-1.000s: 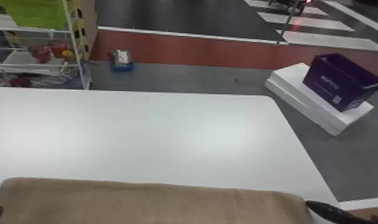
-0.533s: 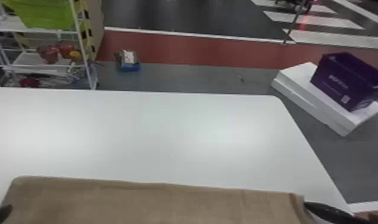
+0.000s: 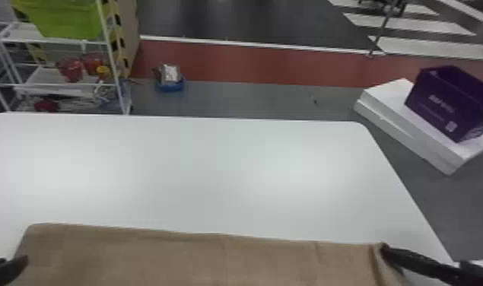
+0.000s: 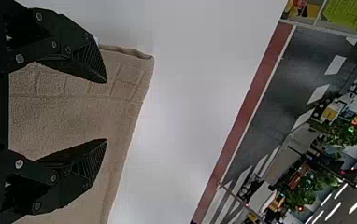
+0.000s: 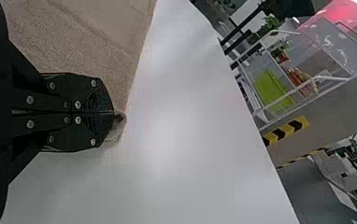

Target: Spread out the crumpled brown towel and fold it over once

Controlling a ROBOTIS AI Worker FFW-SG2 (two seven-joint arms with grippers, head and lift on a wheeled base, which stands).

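The left claw (image 3: pixel 15 260) is holding its two fingers well apart, with the brown towel (image 3: pixel 213 262) showing between them and one of its corners lying near the upper finger in the left wrist view. Beyond that claw, a white rack (image 3: pixel 112 57) is standing with a green bin (image 3: pixel 67 19) on it. The towel is stretching spread out between both claws over the white table (image 3: pixel 213 171). The right claw (image 3: pixel 385 249) is pressing together, pinching a corner of the towel, while beyond it, off to its right, a purple bin (image 3: pixel 438 102) is sitting on white slabs (image 3: pixel 400 125)
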